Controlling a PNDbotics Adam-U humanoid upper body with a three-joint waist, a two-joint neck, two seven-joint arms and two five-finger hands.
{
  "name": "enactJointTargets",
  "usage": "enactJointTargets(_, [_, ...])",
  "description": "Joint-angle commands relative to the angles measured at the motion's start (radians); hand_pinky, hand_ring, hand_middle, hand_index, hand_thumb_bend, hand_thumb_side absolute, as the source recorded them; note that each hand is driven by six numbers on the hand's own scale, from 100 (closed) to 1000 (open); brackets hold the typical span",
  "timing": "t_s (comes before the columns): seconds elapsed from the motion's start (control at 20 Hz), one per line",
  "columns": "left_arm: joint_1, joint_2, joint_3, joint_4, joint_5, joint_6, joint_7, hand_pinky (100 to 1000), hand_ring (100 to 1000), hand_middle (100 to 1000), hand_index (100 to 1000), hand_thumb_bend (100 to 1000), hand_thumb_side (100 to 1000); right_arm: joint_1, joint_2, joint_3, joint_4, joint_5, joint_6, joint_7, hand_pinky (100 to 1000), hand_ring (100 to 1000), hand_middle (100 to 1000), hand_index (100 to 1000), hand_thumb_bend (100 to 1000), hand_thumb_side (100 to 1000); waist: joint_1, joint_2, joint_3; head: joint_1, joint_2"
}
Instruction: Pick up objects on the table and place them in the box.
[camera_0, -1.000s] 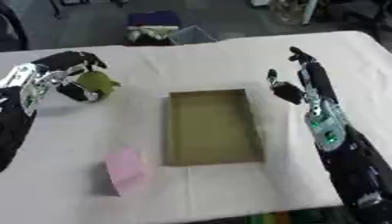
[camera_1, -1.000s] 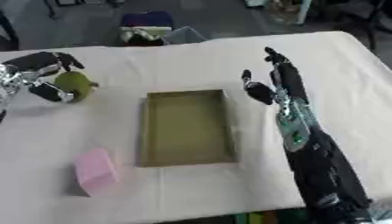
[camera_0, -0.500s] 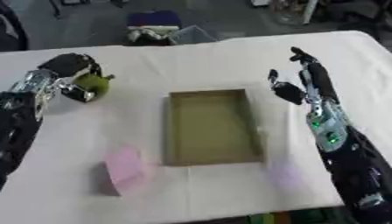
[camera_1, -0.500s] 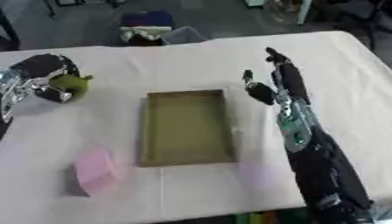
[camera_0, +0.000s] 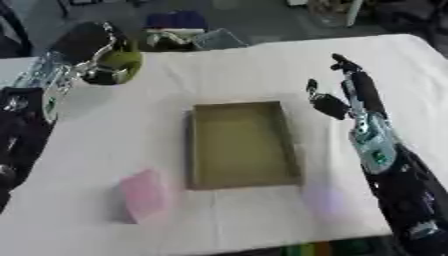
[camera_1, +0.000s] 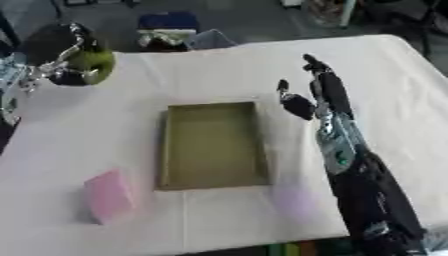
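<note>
At the upper left of the view, the left hand (camera_0: 87, 50) is raised above the surface (camera_0: 262, 65), its fingers curled round a green, rounded object (camera_0: 118, 65) that looks like a fruit. That object is off the white cloth, well apart from the box (camera_0: 241, 145) and up and to its left. Black segments of the left arm run down the left edge of the view.

Near the middle of the surface lies the box, an open shallow cardboard tray, olive-brown inside, with its long side running away from the robot. Nothing can be seen inside it.

A pink block (camera_0: 144, 195) rests on the cloth at the lower left, just beside the near left corner of the box but not touching it.

To the right of the box, the right hand (camera_0: 337, 97) stands upright with its fingers straight and pointing away from the robot, grasping nothing. Its black forearm runs down to the lower right corner.

Beyond the far edge of the surface sit a dark blue container (camera_0: 175, 22) and a few blurred items beside it.
</note>
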Motion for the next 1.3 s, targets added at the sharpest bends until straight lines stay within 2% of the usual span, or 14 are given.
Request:
enactJointTargets(0.05, [-0.038,-0.010,-0.059,-0.076,0.117,-0.043,-0.079,568,406,378,493,100,158,-0.019,-0.002,0.001,-0.023,0.004,-0.002,-0.002,785,937,792,967,186,448,-0.001,-0.017,-0.004,0.006,0.005])
enactJointTargets(0.25, [-0.059,-0.077,-0.132,-0.116,0.189,-0.083,-0.181,576,419,391,505,100,166,-0.021,0.006,0.003,-0.025,0.007,-0.004,0.000,785,937,791,967,186,448,-0.002,-0.017,-0.013,0.017,0.005])
enactJointTargets(0.55, [-0.072,-0.188,-0.179,-0.099,0.192,-0.119,-0.254,585,437,409,523,100,177,-0.024,0.023,0.008,-0.027,0.011,-0.008,0.004,784,937,792,967,186,449,-0.006,-0.015,-0.031,0.029,0.005])
enactJointTargets(0.9, [-0.071,-0.264,-0.192,-0.058,0.133,-0.141,-0.251,604,487,467,591,100,164,-0.027,0.032,0.010,-0.027,0.012,-0.011,0.005,783,937,791,967,187,449,-0.008,-0.010,-0.047,0.039,0.005])
enactJointTargets(1.2, [-0.058,-0.298,-0.181,-0.010,0.067,-0.146,-0.222,663,587,580,750,114,113,-0.028,0.035,0.010,-0.026,0.009,-0.012,0.006,783,937,790,967,175,451,-0.011,-0.006,-0.053,0.041,0.005])
enactJointTargets(1.25, [-0.057,-0.299,-0.179,-0.006,0.056,-0.145,-0.212,676,610,619,791,149,195,-0.028,0.035,0.010,-0.026,0.008,-0.011,0.005,782,937,788,967,166,454,-0.012,-0.006,-0.053,0.042,0.005])
enactJointTargets(1.3, [-0.055,-0.299,-0.177,-0.003,0.047,-0.145,-0.204,681,618,632,801,156,215,-0.028,0.035,0.009,-0.026,0.006,-0.011,0.005,782,937,788,967,167,455,-0.012,-0.005,-0.053,0.041,0.004])
